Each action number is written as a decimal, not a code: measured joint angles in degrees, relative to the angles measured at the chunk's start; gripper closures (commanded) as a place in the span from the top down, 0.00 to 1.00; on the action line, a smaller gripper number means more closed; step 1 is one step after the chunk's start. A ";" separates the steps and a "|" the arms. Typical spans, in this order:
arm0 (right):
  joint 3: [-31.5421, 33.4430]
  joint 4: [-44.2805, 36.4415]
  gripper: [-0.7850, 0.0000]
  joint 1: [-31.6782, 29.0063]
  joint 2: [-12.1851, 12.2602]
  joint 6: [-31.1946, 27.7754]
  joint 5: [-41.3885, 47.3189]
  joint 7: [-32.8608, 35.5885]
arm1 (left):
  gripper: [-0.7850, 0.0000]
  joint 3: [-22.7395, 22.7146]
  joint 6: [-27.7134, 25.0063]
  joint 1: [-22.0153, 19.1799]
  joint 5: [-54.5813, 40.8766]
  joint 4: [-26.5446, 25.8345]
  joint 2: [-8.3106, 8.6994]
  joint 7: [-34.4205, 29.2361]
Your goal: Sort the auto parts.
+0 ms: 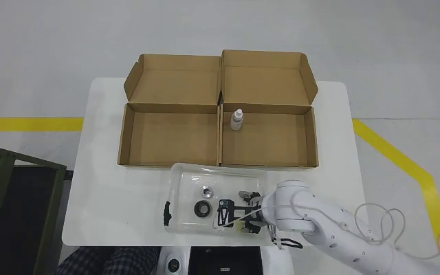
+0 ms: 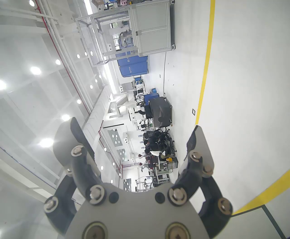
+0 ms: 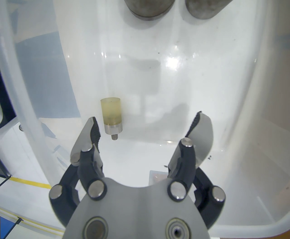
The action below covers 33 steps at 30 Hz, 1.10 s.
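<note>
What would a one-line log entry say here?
right gripper open in tray | yellowish cylinder ungripped | left gripper open, empty | white bottle in box

In the top view, the right arm (image 1: 309, 216) is covering the lower right corner of the clear tray (image 1: 206, 168). The small parts (image 1: 207, 190) lying in it are showing clearly enough to tell apart. In the right wrist view, the frame edge is cutting off two grey cylinders (image 3: 148, 9), leaving only their rounded ends. At the top view's lower left, a dark green rack (image 1: 27, 206) is running out of frame.
</note>
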 measured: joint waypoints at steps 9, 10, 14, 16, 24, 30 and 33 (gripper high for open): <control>-0.95 2.18 1.00 0.86 -0.68 -0.21 -0.10 -1.62 | 1.00 0.00 0.00 0.00 0.00 0.00 0.00 0.00; -0.97 2.26 1.00 0.83 -0.71 -0.17 -0.29 -1.85 | 1.00 0.00 0.00 0.00 0.00 0.00 0.00 0.00; -0.87 2.40 1.00 0.37 -0.70 0.08 -1.37 -2.91 | 1.00 0.00 0.00 0.00 0.00 0.00 0.00 0.00; -0.78 2.21 1.00 0.01 -0.63 0.19 -2.10 -3.35 | 1.00 0.00 0.00 0.00 0.00 0.00 0.00 0.00; -0.20 0.30 1.00 -2.18 -0.16 1.62 -7.50 -5.16 | 1.00 0.00 0.00 0.00 0.00 0.00 0.00 0.00; 1.61 -2.44 1.00 -4.50 0.45 4.84 -13.11 -7.33 | 1.00 0.00 0.00 0.00 0.00 0.00 0.00 0.00; 3.08 -4.27 1.00 -6.12 0.93 6.20 -15.35 -8.51 | 1.00 0.00 0.00 0.00 0.00 0.00 0.00 0.00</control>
